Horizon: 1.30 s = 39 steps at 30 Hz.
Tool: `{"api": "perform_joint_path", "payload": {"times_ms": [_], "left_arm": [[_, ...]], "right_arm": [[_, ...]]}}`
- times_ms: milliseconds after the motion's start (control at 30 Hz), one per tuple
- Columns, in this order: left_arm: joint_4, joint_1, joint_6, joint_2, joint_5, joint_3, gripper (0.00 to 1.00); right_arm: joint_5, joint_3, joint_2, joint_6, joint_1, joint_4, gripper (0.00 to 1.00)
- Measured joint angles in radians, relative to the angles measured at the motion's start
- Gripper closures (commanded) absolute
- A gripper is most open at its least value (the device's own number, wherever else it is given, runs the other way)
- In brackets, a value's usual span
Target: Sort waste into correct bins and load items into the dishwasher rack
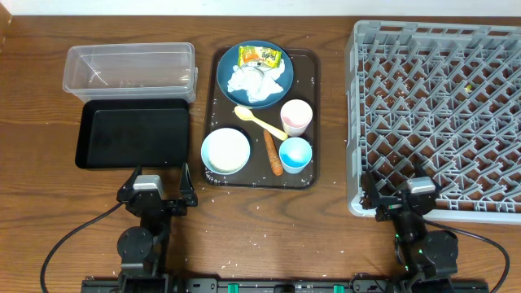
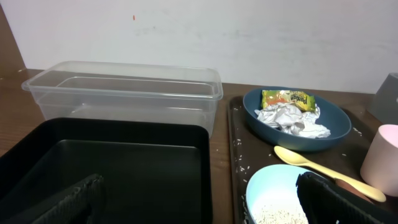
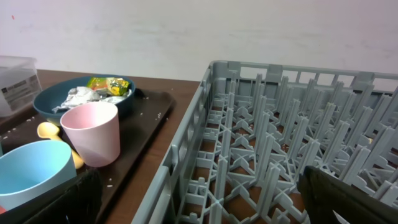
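**Both pairs of jaws spread wide, nothing between them**

From overhead, my left gripper [image 1: 157, 194] sits at the near edge of the wooden table [image 1: 41, 179], jaws spread and empty. It is just short of the shallow black tray [image 1: 134, 134], which is matte and rectangular. Beyond that tray stands the clear plastic tub [image 1: 130, 69] with its rounded corners. My right gripper [image 1: 405, 197], likewise spread and bare, overlaps the near left corner of the grey dishwasher rack [image 1: 352, 122], a square crate of lattice and pegs.

Between bins and rack lies the dark brown serving tray [image 1: 308, 81]. At its far end the dark blue round plate [image 1: 225, 77] carries the printed snack wrapper [image 1: 259, 56] and the crumpled tissue [image 1: 254, 80]. The yellow spoon [image 1: 259, 120] lies slantwise just near of the plate, the pink cup [image 1: 296, 116] to its right. At the near end, the carrot-like stick [image 1: 272, 153] lies between the pale blue bowl [image 1: 205, 150] and the light blue cup [image 1: 295, 154].

Through my left wrist camera, my dark fingers [image 2: 68, 202] sit far apart in the lower corners. The black tray's smooth floor fills the foreground and the translucent tub stands behind it. One finger hides part of the bowl, where rice grains [image 2: 273, 214] lie in a grainy patch. More grains speckle the brown tray.

Through my right wrist camera, the rack's ribbed wall and upright pegs fill the right side. Left of it both cups stand upright on the tray, with the plate behind them.
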Motion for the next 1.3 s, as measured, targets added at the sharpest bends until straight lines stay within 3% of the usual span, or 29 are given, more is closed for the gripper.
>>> {"api": "perform_joint_path", "payload": {"times_ms": [533, 933, 1133, 1300], "left_arm": [[0.000, 0.000, 0.000, 0.000, 0.000, 0.000, 0.00], [0.037, 0.000, -0.012, 0.003, 0.055, 0.006, 0.00], [0.058, 0.000, -0.027, 0.112, 0.100, 0.158, 0.00], [0.065, 0.001, -0.030, 0.350, 0.138, 0.365, 0.00]], "right_arm": [[0.002, 0.000, 0.000, 0.000, 0.000, 0.010, 0.01], [-0.042, 0.000, 0.000, -0.008, 0.000, 0.240, 0.01], [-0.069, 0.024, 0.001, -0.015, 0.000, 0.235, 0.01], [-0.103, 0.101, 0.051, -0.016, 0.000, 0.219, 0.01]]}}
